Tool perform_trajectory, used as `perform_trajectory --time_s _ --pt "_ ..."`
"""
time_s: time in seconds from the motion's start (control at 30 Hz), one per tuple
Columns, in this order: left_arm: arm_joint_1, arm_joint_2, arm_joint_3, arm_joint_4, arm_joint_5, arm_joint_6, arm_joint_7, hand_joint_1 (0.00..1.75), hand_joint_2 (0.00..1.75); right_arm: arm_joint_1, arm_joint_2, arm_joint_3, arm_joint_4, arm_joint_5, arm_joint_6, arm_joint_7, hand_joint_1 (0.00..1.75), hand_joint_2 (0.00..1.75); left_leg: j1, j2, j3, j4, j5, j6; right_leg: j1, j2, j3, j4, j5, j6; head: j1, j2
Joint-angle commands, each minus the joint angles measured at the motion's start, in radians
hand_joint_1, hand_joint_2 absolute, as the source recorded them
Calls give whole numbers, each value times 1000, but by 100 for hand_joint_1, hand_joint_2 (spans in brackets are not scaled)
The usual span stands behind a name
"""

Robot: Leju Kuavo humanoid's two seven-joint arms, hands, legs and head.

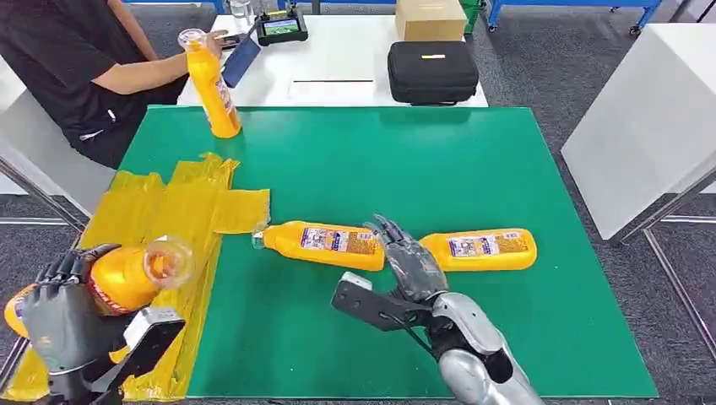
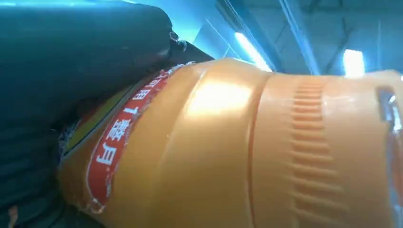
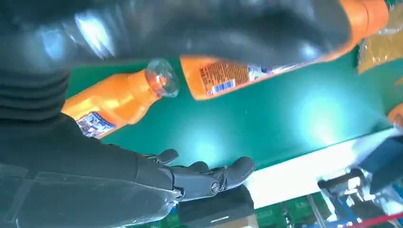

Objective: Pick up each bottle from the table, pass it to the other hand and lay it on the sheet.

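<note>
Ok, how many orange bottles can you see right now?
4. One held in the left hand over the yellow sheet; two lying end to end on the green mat, by the right hand; one upright at the mat's far corner.

Bare green mat [image 1: 439, 160] is left open across the far and right parts. The middle is blocked by two lying bottles [image 1: 325, 244] [image 1: 481, 250]. The far left corner is occupied by an upright bottle [image 1: 213, 84].
</note>
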Motion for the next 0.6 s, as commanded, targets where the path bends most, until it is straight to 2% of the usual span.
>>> perform_trajectory --time_s 0.03,0.1,0.23,0.33,0.4,0.57,0.6 --pt "-145 122 -263 341 -135 -80 111 175 175 11 -59 -60 -67 -11 -18 2 0 0 0 -9 3 -3 2 -3 0 -10 6 -2 -1 0 0 0" --pt "-145 122 -263 341 -135 -80 111 175 175 11 -59 -60 -67 -11 -18 2 0 0 0 -3 2 -1 1 -1 0 -4 3 -1 -1 0 0 0" --pt "-143 145 -280 329 -126 -106 118 175 175 12 -57 -57 -65 -11 -18 2 0 0 1 -1 3 -2 0 -3 0 -3 4 -1 -1 0 0 0" --pt "-206 187 -400 436 -106 -220 125 175 175 14 -68 -61 -69 -21 -22 -1 0 0 2 -2 5 -2 -1 -5 1 -6 7 -2 -2 0 0 0" --pt "-241 212 -480 518 -98 -267 121 175 175 15 -76 -59 -67 -30 -22 -6 0 0 0 -4 2 -2 1 -2 -1 -5 4 -1 -1 0 0 0" --pt "-276 273 -612 628 -113 -300 147 175 175 27 -93 -56 -61 -47 -24 -9 0 0 0 -1 3 -2 0 -2 0 -3 4 -2 0 0 0 0" --pt "-286 280 -623 641 -111 -319 154 112 175 28 -96 -56 -59 -48 -25 -9 0 0 1 -1 4 -3 0 -4 0 -3 6 -2 -1 0 0 0"
